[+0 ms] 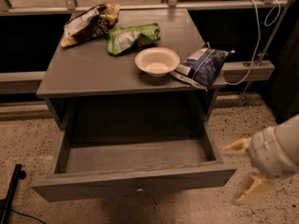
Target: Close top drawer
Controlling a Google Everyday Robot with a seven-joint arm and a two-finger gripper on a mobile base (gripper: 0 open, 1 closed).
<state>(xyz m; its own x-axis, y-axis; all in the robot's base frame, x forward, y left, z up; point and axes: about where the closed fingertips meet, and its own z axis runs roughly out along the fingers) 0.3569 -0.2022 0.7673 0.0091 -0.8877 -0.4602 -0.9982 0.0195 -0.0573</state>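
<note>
The top drawer [135,186] of the grey cabinet [93,73] is pulled far out and is empty inside. Its wide flat front panel carries one small round metal knob [138,189]. My gripper [244,170] hangs low at the right, just beyond the drawer front's right end and apart from it. Its two cream fingers [251,190] are spread open with nothing between them. The white wrist [278,148] enters from the right edge.
On the cabinet top lie a white bowl [157,61], a blue chip bag [202,66] overhanging the right edge, a green bag [132,38] and a brown bag [89,23]. A black pole [11,190] stands at lower left. Cables and a rail [247,69] run at the right.
</note>
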